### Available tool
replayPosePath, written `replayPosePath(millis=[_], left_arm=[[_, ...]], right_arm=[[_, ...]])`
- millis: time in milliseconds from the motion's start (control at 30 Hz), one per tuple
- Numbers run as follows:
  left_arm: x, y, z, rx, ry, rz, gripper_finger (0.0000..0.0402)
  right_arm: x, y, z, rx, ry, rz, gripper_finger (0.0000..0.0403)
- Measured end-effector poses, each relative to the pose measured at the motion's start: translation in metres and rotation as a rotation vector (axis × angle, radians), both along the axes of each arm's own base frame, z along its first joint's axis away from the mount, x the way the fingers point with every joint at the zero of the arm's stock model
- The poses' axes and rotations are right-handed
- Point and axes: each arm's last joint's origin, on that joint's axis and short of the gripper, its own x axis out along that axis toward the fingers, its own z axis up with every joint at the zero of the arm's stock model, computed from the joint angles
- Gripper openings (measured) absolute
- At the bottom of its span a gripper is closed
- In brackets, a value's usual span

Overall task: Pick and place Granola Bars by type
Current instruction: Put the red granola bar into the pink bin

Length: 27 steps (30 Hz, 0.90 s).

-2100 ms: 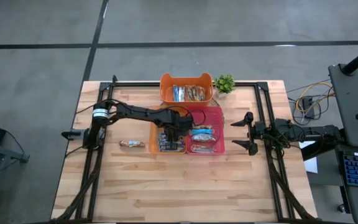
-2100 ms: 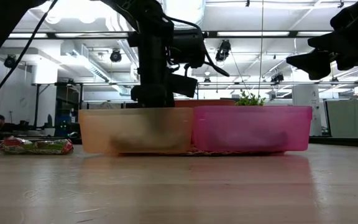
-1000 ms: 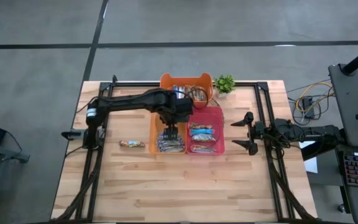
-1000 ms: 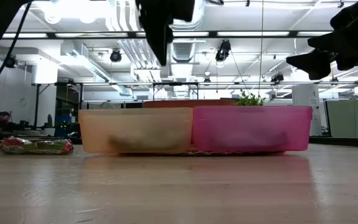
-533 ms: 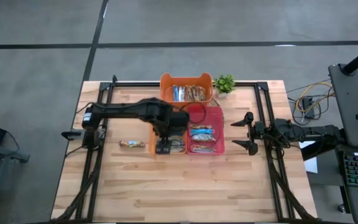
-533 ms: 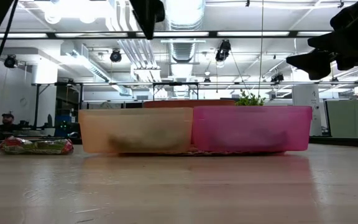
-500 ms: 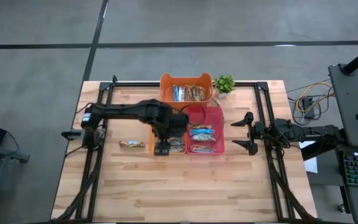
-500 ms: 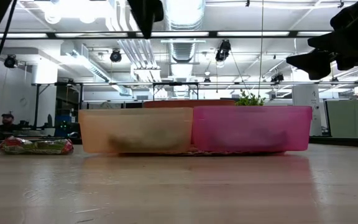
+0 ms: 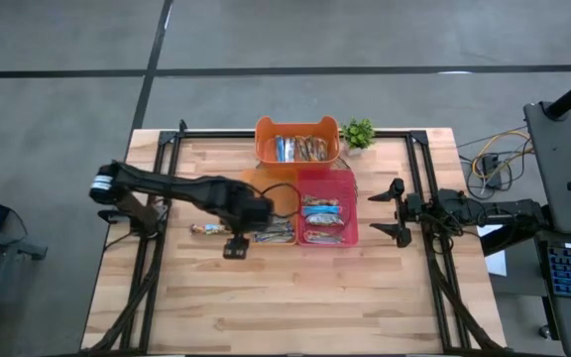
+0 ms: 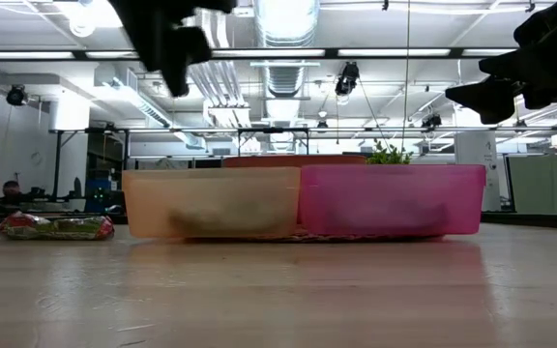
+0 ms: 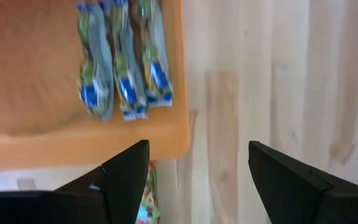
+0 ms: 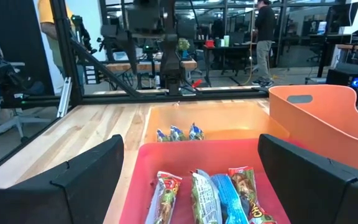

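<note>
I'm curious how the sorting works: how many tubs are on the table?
3: a dark orange tub at the far edge beside the plant, a pale orange tub in the middle, and a pink tub touching its right side.

Granola Bars (image 9: pixel 326 220) lie flat in shiny wrappers across three bins; one lone bar (image 9: pixel 207 230) rests on the bench (image 9: pixel 295 297) beside them.

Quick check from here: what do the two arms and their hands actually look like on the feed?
Both arms are dark, slim and jointed. The left arm has a pale band at its elbow and a thin black cable looping beside its wrist. The left hand and right hand each end in two dark, flat fingers.
</note>
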Motion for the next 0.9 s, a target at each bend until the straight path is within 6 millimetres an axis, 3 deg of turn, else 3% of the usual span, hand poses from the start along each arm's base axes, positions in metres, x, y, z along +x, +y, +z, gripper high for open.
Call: replayPosePath(millis=[500, 700, 900], left_arm=[[-0.087, 0.016, -0.069, 0.11, 0.111, -0.04, 0.0255], [-0.106, 0.022, -0.091, 0.12, 0.139, -0.067, 0.0255], [-0.113, 0.034, -0.112, 0.126, 0.124, -0.09, 0.0255]], right_arm=[[0.0, 0.0, 0.0, 0.0, 0.0, 0.0, 0.0359], [0.0, 0.0, 0.0, 0.0, 0.001, 0.0, 0.0359], [0.0, 0.0, 0.0, 0.0, 0.001, 0.0, 0.0359]])
